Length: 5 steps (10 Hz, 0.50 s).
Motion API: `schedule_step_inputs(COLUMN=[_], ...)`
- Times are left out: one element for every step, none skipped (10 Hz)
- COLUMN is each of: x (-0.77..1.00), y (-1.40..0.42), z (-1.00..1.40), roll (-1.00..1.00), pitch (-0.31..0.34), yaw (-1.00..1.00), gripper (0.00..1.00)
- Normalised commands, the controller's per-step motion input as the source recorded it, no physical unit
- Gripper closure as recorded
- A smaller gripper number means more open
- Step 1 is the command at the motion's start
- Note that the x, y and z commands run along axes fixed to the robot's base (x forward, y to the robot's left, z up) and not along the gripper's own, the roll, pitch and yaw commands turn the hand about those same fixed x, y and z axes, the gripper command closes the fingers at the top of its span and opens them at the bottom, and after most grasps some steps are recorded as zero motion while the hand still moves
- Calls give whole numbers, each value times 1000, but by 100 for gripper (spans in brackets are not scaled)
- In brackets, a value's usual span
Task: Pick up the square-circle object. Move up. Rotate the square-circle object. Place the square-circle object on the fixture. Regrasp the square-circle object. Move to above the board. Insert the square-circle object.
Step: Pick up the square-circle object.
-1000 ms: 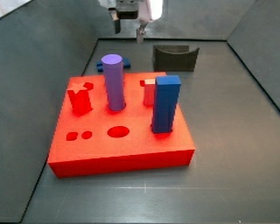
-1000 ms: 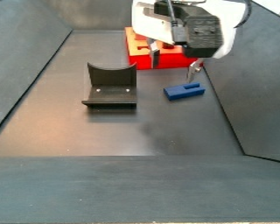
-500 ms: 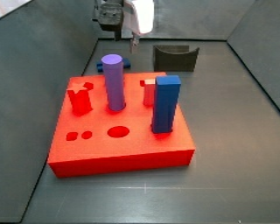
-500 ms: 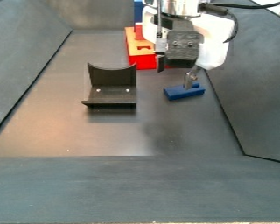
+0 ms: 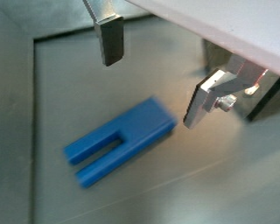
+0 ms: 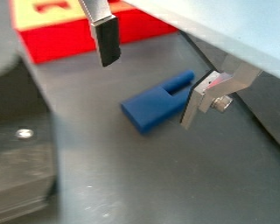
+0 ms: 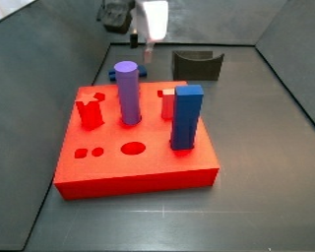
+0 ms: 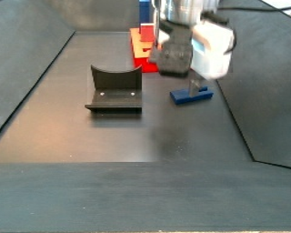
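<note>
Square-circle object (image 5: 119, 143) lies flat on the dark floor, a blue piece with a slot cut into one end, and nothing touches it; in a wrist view (image 6: 157, 100) it sits just beyond the near edge of the red board (image 6: 55, 31), apart from it. The gripper (image 5: 152, 77) hangs above the piece with its two silver fingers spread wide, one finger (image 5: 109, 37) on one side and the opposite finger (image 5: 208, 94) on the far side, nothing between them but the piece lower down on the floor. In a side view the gripper (image 8: 188, 80) is low over the blue piece (image 8: 192, 93), which rests near the right wall of the floor, between the board (image 8: 145, 48) at the back and the open floor in front. The fixture (image 8: 114, 89), a dark block with a curved notch, stands to the piece's left, well apart from it. In a side view the board (image 7: 137, 148) carries a tall purple cylinder (image 7: 127, 92) and a tall blue square post (image 7: 187, 116), with the fixture (image 7: 197, 64) behind it and the gripper (image 7: 149, 43) near the board's back edge.
</note>
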Motion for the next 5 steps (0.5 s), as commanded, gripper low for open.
schedule_step_inputs(x=[-457, -311, -189, -37, 9], y=[-126, -214, -137, -203, -69], z=[-1000, -843, -440, 0, 0], roll=[-83, -130, -304, -500, -500], pitch=[0, -31, -117, -267, -327], yaw=[-191, -43, -17, -117, -260], gripper=[0, 0, 0, 0, 0])
